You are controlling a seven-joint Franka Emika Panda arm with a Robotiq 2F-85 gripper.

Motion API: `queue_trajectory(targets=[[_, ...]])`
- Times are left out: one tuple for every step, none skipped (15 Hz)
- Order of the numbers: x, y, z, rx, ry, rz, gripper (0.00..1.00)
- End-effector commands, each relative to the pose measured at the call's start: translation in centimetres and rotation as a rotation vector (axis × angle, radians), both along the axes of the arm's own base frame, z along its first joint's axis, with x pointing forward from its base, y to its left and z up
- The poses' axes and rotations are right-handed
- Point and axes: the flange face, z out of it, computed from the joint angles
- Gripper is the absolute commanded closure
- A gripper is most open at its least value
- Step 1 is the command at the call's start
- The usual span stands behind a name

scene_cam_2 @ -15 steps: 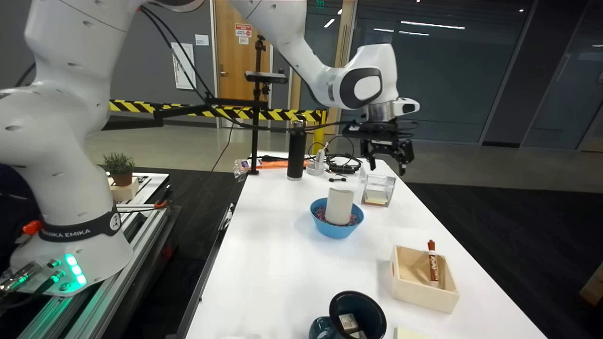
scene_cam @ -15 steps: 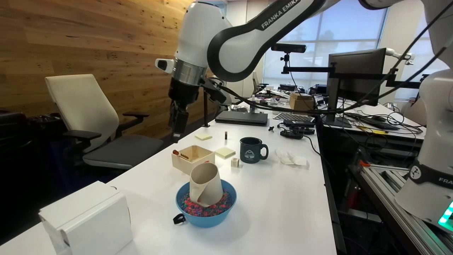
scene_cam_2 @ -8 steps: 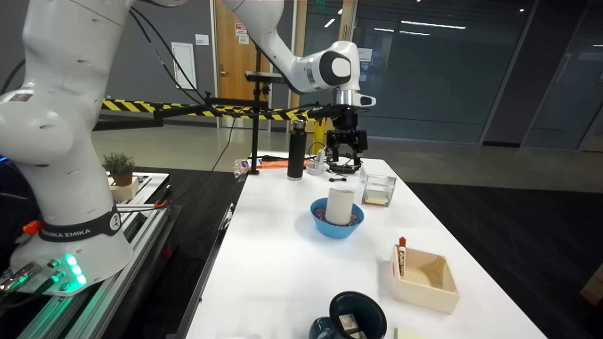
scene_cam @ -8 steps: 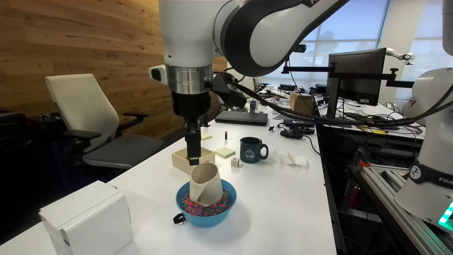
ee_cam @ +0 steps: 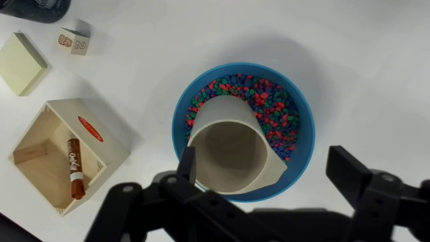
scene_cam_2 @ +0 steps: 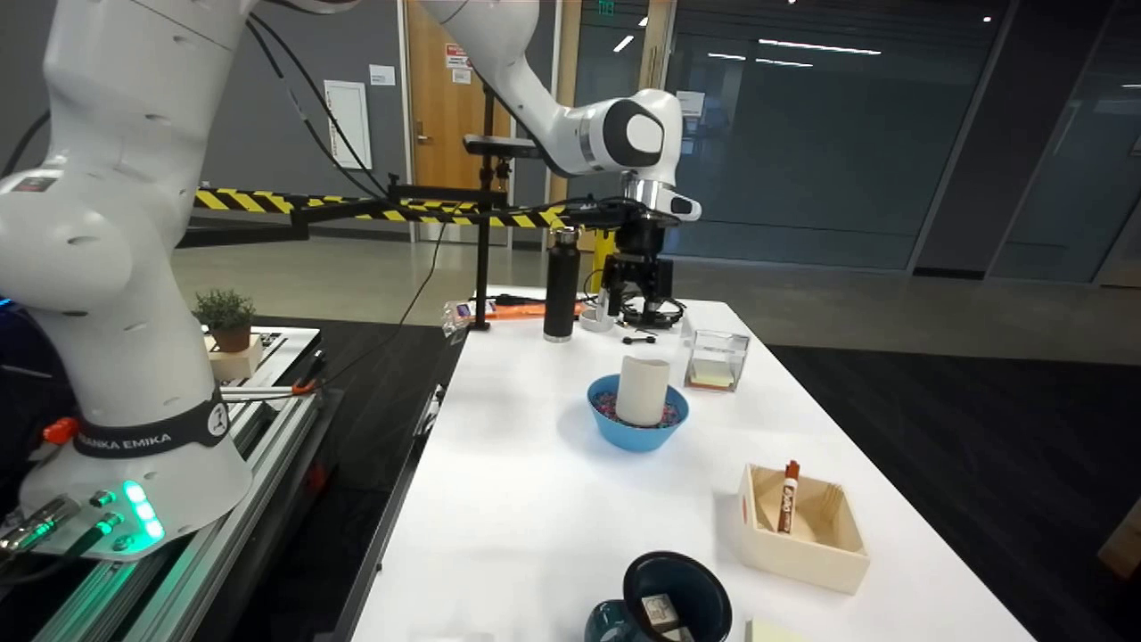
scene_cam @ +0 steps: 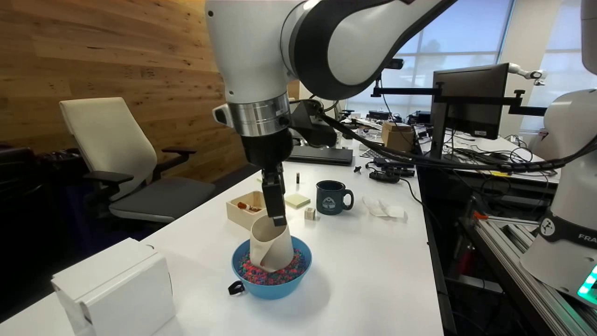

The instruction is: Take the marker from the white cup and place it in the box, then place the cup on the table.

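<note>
The jaws stand wide apart, holding nothing, above the white cup point(ee_cam: 231, 154), which sits on coloured pebbles point(ee_cam: 275, 114) in the blue bowl point(scene_cam: 273, 291). With the marker point(ee_cam: 76, 168) already in the box point(ee_cam: 108, 148), the step in hand looks to be fetching the cup. Next seems to call for lowering around it, closing gently, lifting clear and setting it on the tabletop point(scene_cam: 364, 270).

The tapered cup point(ee_cam: 231, 151) is off-white and the round bowl point(ee_cam: 305, 132) is blue. The slim brown marker point(ee_cam: 75, 161) has 1 white band point(ee_cam: 77, 176). The square tan wooden box point(ee_cam: 74, 109) has 1 red oval point(ee_cam: 90, 129).
</note>
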Motion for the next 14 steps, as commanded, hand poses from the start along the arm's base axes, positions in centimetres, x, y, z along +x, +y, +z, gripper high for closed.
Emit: queue_trajectory(targets=[[1.0,-1.4,-0.4,0.117,-0.03,-0.003,0.0],[1.5,-2.7,-0.9,0.135,-0.043,-0.016,0.0],[1.7,-4.0,-1.5,0.149,-0.056,-0.031,0.0],[1.9,-5.4,-2.1,0.16,-0.062,-0.043,0.0],[2.1,-6.6,-2.6,0.166,-0.072,-0.053,0.0],[2.1,-7.8,-3.3,0.176,-0.072,-0.07,0.0],[2.1,-8.7,-3.9,0.183,-0.068,-0.082,0.0],[1.9,-9.5,-4.6,0.183,-0.058,-0.087,0.0],[1.6,-10.0,-5.2,0.185,-0.049,-0.086,0.0],[1.3,-9.9,-5.8,0.182,-0.038,-0.068,0.0],[1.1,-9.8,-6.3,0.189,-0.033,-0.058,0.0],[0.9,-9.4,-6.7,0.198,-0.031,-0.044,0.0],[0.7,-9.0,-7.0,0.203,-0.03,-0.033,0.08],[0.5,-8.6,-7.4,0.21,-0.029,-0.025,0.28]])
